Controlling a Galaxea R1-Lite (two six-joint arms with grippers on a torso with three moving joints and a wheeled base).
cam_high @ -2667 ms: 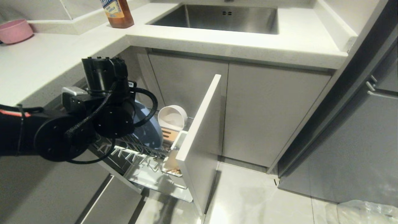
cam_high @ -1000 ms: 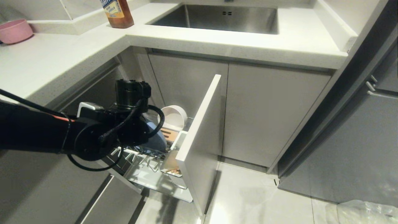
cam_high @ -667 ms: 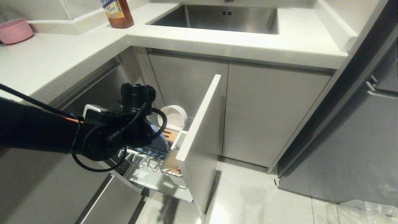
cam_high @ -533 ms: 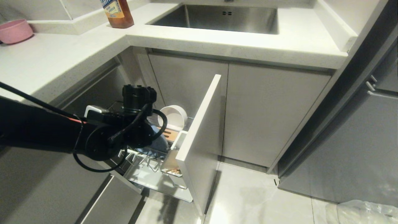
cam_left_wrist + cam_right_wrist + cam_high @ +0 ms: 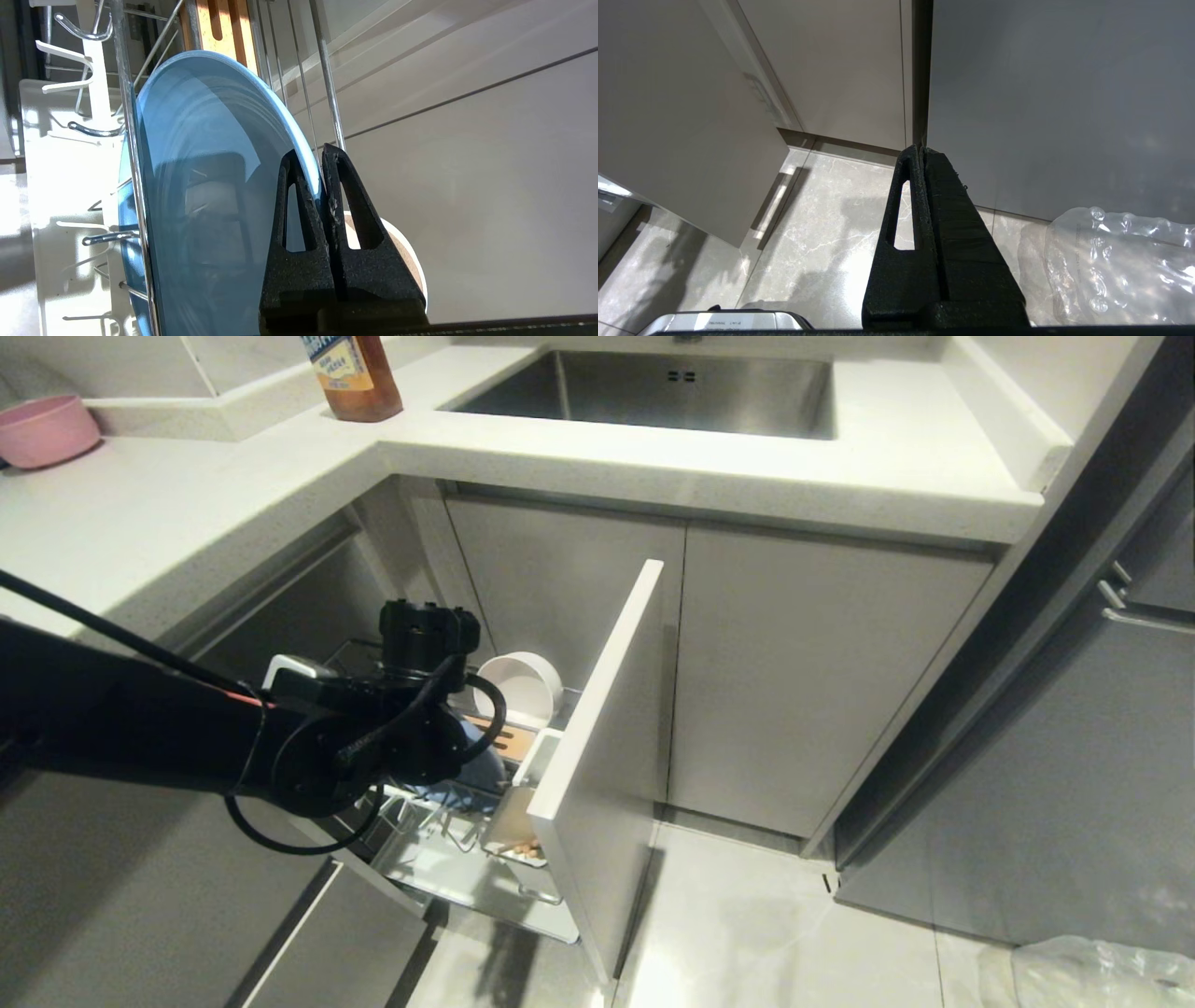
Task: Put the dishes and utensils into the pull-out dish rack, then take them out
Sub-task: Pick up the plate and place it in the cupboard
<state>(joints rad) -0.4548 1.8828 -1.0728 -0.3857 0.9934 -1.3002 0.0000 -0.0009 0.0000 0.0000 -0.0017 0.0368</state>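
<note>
The left tool [image 5: 314,175] grips the rim of the blue plate [image 5: 205,186], which stands upright in the rack [image 5: 133,140]; the right tool [image 5: 920,158] is held closed over the floor [image 5: 822,224].

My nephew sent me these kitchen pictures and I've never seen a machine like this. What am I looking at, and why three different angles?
It is a two-armed robot loading a dish rack. The wide picture comes from a camera on its head, looking down at a rack pulled out beneath the counter. The black shape at left is its left arm.

The other two pictures come from cameras on its wrists, behind each claw. In the left wrist view, the left claw is shut on the rim of a blue plate, which stands on edge among the rack's wires. A white bowl sits further back in the rack.

The right claw is shut, holds nothing and points nearly level above the floor, beside a plastic bag.
</note>
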